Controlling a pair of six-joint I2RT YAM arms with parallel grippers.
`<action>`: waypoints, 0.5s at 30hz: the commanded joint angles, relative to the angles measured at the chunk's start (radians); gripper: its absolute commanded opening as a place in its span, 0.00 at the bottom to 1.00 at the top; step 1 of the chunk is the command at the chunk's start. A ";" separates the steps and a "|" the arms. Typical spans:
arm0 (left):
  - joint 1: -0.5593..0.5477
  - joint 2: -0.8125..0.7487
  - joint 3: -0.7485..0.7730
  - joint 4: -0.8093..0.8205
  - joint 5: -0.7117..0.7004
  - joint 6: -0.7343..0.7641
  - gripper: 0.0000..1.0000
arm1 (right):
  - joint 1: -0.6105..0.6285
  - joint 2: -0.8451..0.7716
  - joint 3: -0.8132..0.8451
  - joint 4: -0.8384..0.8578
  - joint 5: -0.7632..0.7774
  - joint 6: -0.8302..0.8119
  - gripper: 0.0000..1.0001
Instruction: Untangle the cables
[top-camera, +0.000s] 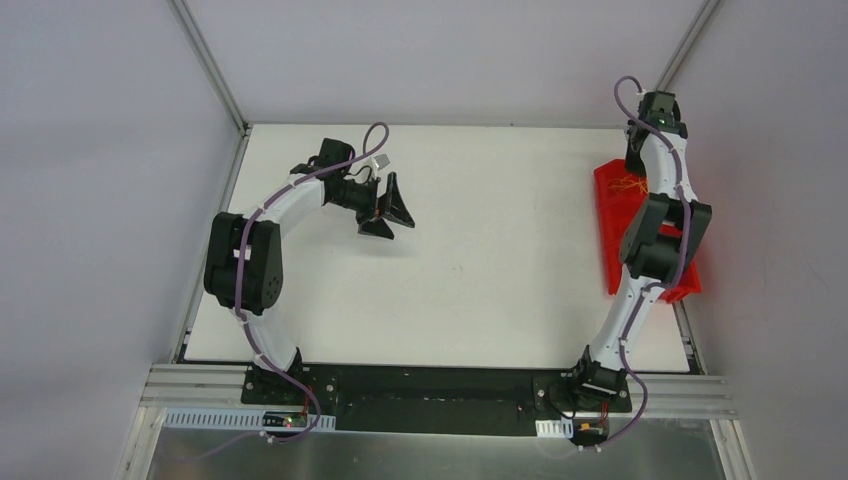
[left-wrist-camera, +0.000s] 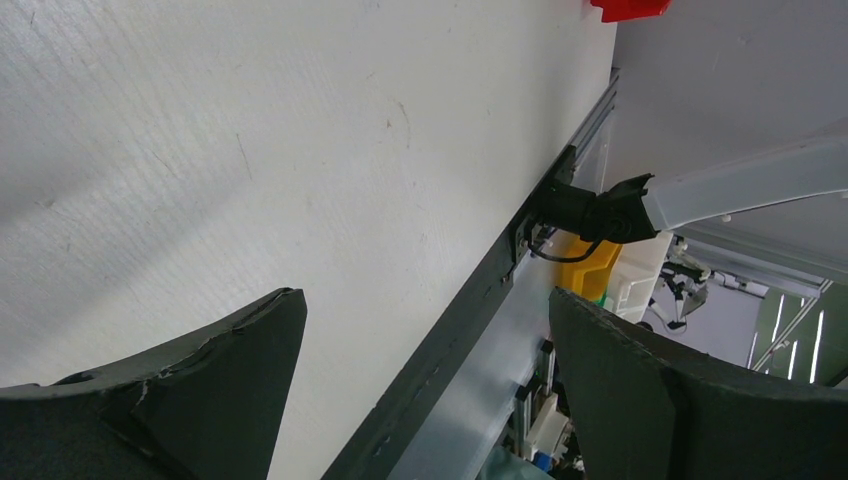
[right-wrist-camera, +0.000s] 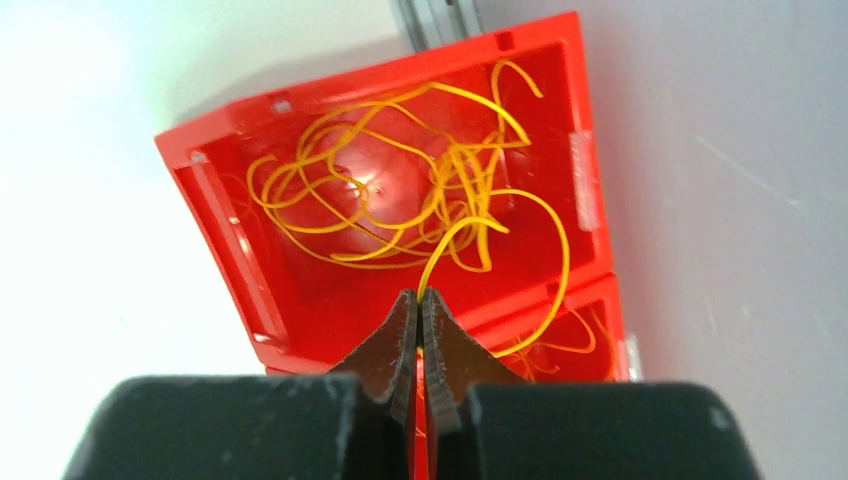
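A: Right gripper (right-wrist-camera: 421, 305)?
B: Pinched closed on one orange-yellow strand, above the red bin (right-wrist-camera: 225, 240).
A: The cables (right-wrist-camera: 400, 190)?
B: A loose snarl in that bin, with some loops in the adjoining compartment. They look light, limp and probably slippery. Best to take a single strand near a free end.
A: Left gripper (left-wrist-camera: 425, 300)?
B: Spread wide, holding nothing, over the tabletop (top-camera: 480, 270), well apart from the bin.
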 joint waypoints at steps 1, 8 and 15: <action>0.012 0.007 0.036 -0.025 0.008 0.036 0.95 | 0.024 0.046 0.038 0.079 -0.002 0.040 0.00; 0.013 0.026 0.061 -0.053 0.004 0.048 0.95 | 0.036 0.037 -0.062 0.286 -0.019 0.094 0.00; 0.014 0.030 0.077 -0.081 -0.009 0.065 0.95 | 0.043 0.052 -0.114 0.377 -0.010 0.098 0.00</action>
